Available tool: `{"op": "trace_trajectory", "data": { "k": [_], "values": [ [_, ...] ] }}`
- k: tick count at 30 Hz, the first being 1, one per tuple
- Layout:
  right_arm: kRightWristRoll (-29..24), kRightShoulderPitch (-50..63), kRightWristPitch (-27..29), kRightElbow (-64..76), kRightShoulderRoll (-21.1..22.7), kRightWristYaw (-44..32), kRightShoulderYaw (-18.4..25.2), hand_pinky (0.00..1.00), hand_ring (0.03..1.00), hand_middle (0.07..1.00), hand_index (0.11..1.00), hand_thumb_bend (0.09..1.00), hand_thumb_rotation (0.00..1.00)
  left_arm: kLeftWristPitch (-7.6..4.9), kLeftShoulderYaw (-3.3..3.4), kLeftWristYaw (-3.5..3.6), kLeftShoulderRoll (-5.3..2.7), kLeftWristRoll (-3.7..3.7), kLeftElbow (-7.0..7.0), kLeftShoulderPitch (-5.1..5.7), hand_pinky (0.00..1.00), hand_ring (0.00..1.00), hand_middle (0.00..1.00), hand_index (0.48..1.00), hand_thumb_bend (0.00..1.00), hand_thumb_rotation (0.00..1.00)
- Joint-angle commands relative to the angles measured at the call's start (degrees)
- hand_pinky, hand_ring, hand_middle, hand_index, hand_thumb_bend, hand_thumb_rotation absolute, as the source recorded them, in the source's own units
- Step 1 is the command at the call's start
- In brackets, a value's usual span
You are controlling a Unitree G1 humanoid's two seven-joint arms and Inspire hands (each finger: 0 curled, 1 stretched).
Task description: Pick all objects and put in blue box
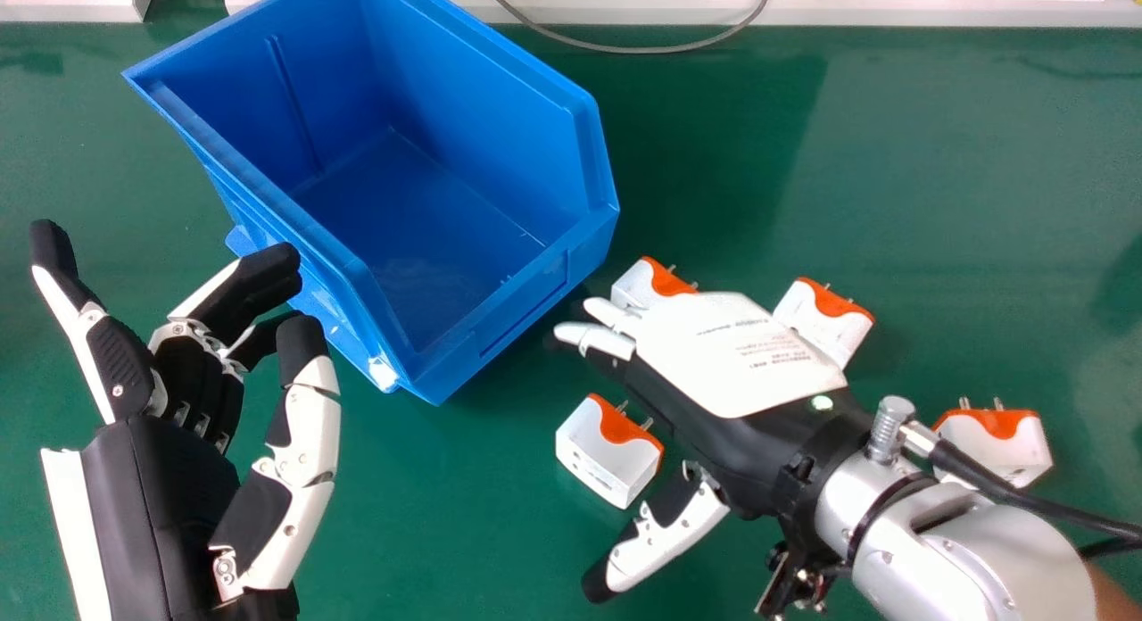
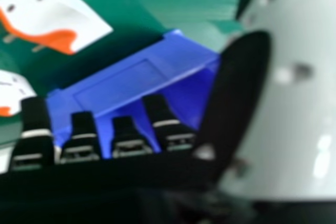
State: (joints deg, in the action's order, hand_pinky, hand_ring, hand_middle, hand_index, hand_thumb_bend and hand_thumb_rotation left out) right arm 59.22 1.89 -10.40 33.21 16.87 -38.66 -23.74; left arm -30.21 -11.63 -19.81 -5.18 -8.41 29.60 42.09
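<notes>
In the head view the blue box (image 1: 500, 331) stands tilted to the view's axes, its inside facing up. My right hand (image 1: 749, 353) is palm down over white-and-orange adapters, fingers extended and holding nothing. One adapter (image 1: 609, 451) lies between its thumb and the box; another (image 1: 649, 285) is partly hidden beyond its fingers, a third (image 1: 823, 318) beside its back. One more adapter (image 1: 997, 442) sits behind the wrist. My left hand (image 1: 161, 505) is curled, left of the box. In the right hand view, my right hand (image 2: 131, 145) shows with the box (image 2: 121, 85) and an adapter (image 2: 58, 17).
A green table (image 1: 964, 184) lies under everything. Along its far edge runs a white structure (image 1: 624, 10), with a grey cable (image 1: 616, 48) looping onto the table. A black cable (image 1: 1026, 496) trails from my right wrist.
</notes>
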Motion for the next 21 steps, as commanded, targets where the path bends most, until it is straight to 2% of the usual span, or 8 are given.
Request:
{"op": "trace_trajectory", "data": {
  "k": [1, 7, 9, 11, 13, 16, 19, 21],
  "values": [
    [0.7, -0.4, 0.3, 2.5, -0.6, 0.8, 0.2, 0.99, 1.0, 1.0, 0.969, 0.956, 0.35, -1.25, -1.42, -0.27, -2.38, -0.49, 0.89, 1.03, 0.66, 0.71, 0.7, 0.717, 0.3, 0.0],
    [-1.6, 1.1, 2.2, 2.9, -1.3, 6.8, 1.3, 0.93, 1.0, 1.0, 0.939, 0.941, 0.37, -1.54, -1.64, -0.16, -2.16, -0.46, 0.75, 1.09, 0.66, 0.71, 0.7, 0.719, 0.29, 0.0],
    [-10.9, 3.9, 6.9, 0.8, -6.2, 18.2, 3.9, 0.83, 0.939, 0.966, 0.897, 0.89, 0.35, -1.47, -1.62, -0.2, -2.17, -0.56, 0.84, 1.22, 0.66, 0.71, 0.7, 0.72, 0.29, 0.0],
    [-23.0, 6.5, 16.8, -5.1, -12.7, 31.2, 6.3, 0.67, 0.8, 0.878, 0.851, 0.846, 0.33, -1.24, -1.64, -0.28, -2.22, -0.6, 0.95, 1.32, 0.66, 0.71, 0.7, 0.72, 0.29, 0.0],
    [-34.9, 8.7, 24.2, -10.8, -19.8, 37.3, 6.9, 0.6, 0.732, 0.824, 0.84, 0.784, 0.37, -1.38, -1.65, -0.27, -2.17, -0.54, 0.8, 1.31, 0.66, 0.71, 0.7, 0.721, 0.29, 0.0],
    [-42.6, 10.6, 31.9, -18.2, -26.5, 42.7, 5.2, 0.6, 0.738, 0.816, 0.847, 0.718, 0.46, -1.63, -1.7, -0.28, -2.17, -0.49, 0.57, 1.3, 0.66, 0.72, 0.7, 0.724, 0.29, 0.0],
    [-44.5, 10.4, 40.0, -27.2, -29.9, 49.9, 3.5, 0.65, 0.782, 0.852, 0.875, 0.642, 0.71, -1.32, -1.71, -0.33, -2.25, -0.46, 0.79, 1.34, 0.66, 0.72, 0.7, 0.721, 0.28, 0.0],
    [-48.0, 10.3, 41.3, -31.8, -31.3, 52.4, 2.1, 0.73, 0.857, 0.923, 0.929, 0.605, 0.84, -1.52, -1.78, -0.3, -2.11, -0.33, 0.53, 1.26, 0.66, 0.72, 0.7, 0.723, 0.29, 0.0]
  ]
}}
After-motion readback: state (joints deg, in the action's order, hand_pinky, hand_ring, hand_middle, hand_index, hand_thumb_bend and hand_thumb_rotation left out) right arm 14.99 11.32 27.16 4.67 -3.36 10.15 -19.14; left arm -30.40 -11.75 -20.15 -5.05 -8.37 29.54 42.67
